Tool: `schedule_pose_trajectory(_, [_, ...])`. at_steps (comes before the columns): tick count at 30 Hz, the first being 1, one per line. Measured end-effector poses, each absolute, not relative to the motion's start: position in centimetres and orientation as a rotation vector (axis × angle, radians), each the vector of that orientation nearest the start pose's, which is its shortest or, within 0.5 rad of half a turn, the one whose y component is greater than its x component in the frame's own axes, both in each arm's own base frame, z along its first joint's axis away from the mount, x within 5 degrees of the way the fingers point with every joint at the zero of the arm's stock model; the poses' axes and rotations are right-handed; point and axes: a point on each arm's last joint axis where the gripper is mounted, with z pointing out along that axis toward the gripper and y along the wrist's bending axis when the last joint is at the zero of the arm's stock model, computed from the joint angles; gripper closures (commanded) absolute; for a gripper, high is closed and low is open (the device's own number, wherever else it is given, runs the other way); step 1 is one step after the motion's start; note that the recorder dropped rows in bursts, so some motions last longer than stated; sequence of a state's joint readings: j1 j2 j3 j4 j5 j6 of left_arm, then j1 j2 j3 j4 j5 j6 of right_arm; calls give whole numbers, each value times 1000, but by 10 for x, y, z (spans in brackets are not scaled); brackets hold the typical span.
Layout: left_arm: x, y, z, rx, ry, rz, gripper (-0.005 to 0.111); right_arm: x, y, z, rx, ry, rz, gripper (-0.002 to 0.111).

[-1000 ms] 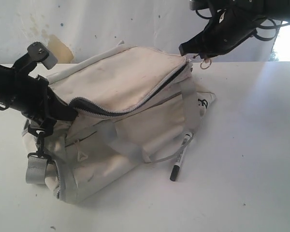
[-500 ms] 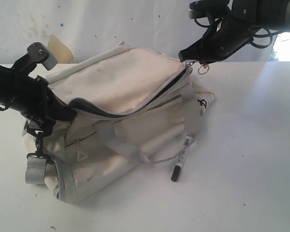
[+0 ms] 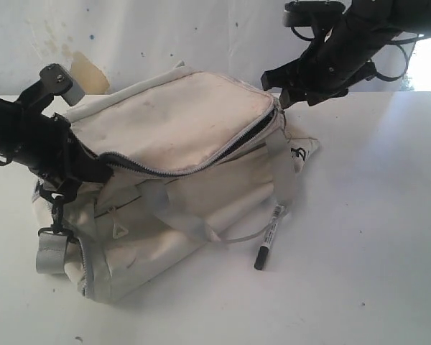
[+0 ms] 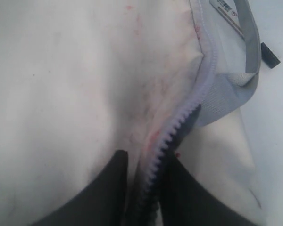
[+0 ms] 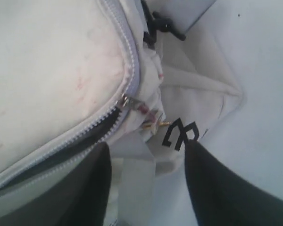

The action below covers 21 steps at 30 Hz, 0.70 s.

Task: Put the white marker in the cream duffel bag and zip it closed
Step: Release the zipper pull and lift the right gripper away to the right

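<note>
The cream duffel bag point(image 3: 179, 136) lies on the white table with its top zipper point(image 3: 201, 162) gaping along the front. Beside it on the table lies the white marker point(image 3: 268, 241), black cap toward me; its cap point(image 4: 270, 55) peeks past a grey strap in the left wrist view. My left gripper point(image 3: 93, 162) point(image 4: 146, 155) is at the bag's left end, its jaws slightly parted with the zipper edge point(image 4: 179, 125) between them. My right gripper point(image 3: 279, 86) point(image 5: 146, 146) hovers open just above the bag's right end, holding nothing. The zipper pull point(image 5: 126, 100) hangs free.
A grey webbing strap point(image 3: 284, 165) drapes over the bag's front toward the marker. A black clip and strap end point(image 3: 54, 215) hang at the bag's left. The black logo point(image 5: 179, 134) marks the right end. Bare table point(image 3: 366, 215) spreads to the right.
My right gripper has opened and let go of the zipper pull, which dropped against the bag. The left jaws have parted a little. The bag's top has sagged slightly.
</note>
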State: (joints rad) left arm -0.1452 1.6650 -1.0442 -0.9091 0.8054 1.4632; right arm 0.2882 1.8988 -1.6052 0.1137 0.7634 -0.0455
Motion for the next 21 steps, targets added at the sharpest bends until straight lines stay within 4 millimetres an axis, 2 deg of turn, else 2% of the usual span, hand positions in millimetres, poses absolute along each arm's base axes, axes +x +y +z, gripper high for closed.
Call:
schedule_pose_trajectory(5, [317, -97, 225, 1205, 2155, -543, 40, 394, 127, 284, -353, 2610, 265, 65])
schedule_pose_trajectory(8, [317, -97, 225, 1200, 2154, -533, 34, 386, 126, 289, -363, 2647, 270, 74])
schedule_pose_trajectory(11, [317, -97, 225, 1200, 2154, -533, 34, 379, 123, 294, -354, 2692, 273, 82])
schedule_pose_trajectory(16, [318, -96, 225, 1180, 2169, -539, 36, 367, 120, 300, -340, 2761, 276, 83])
schedule_pose_trajectory(21, [312, -94, 237, 1208, 2140, -490, 61, 350, 115, 308, -319, 2774, 280, 83])
